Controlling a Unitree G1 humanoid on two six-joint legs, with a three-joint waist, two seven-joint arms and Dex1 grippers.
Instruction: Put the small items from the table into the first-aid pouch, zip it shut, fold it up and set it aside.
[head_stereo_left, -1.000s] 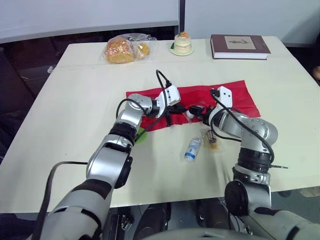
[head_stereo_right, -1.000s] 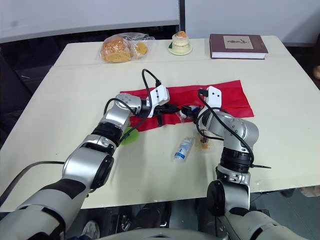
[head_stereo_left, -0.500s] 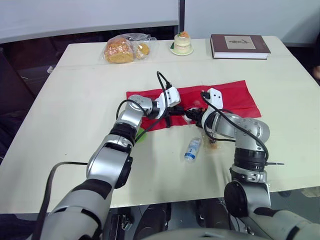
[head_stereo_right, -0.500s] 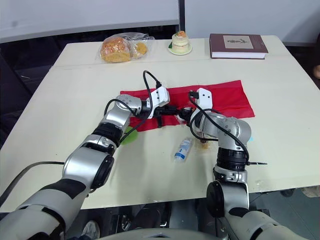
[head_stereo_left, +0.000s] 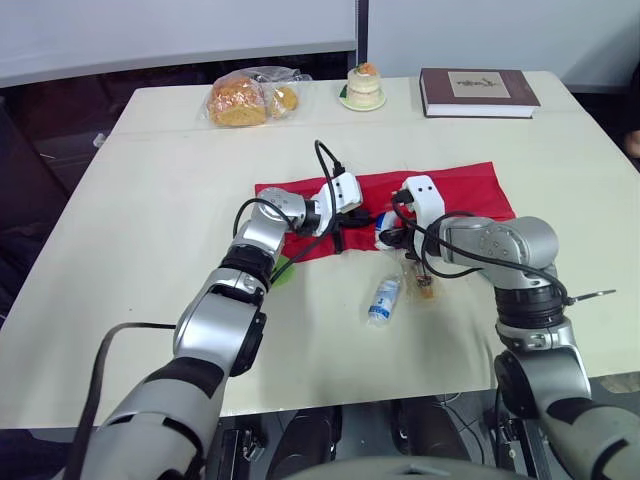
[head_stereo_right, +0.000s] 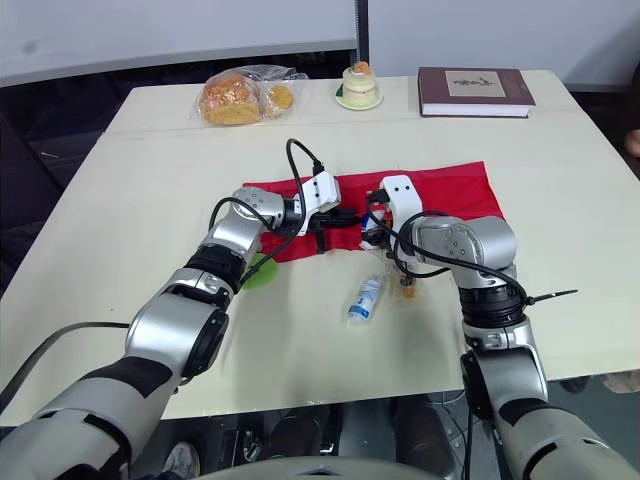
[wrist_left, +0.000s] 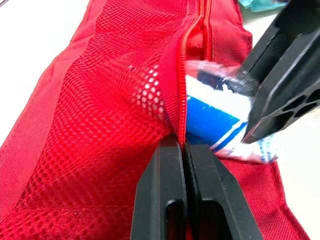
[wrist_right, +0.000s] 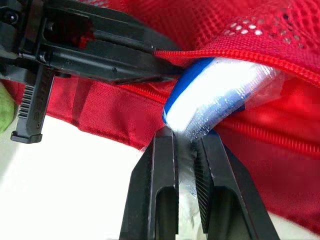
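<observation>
The red first-aid pouch lies flat in the middle of the table. My left gripper is shut on the zip edge of its red mesh flap, holding the opening up. A white and blue packet in clear wrap sits partly inside that opening, under the zip edge. My right gripper is shut on the packet's outer end, close beside the left gripper. On the table in front of the pouch lie a small white bottle and a small brownish item.
A green object lies by the pouch's left front corner. At the far edge stand a bag of bread, a small cake on a plate and a brown book.
My right gripper has shut on the packet and moved left to the pouch opening, its elbow swinging out to the right. The left gripper has held still on the flap.
</observation>
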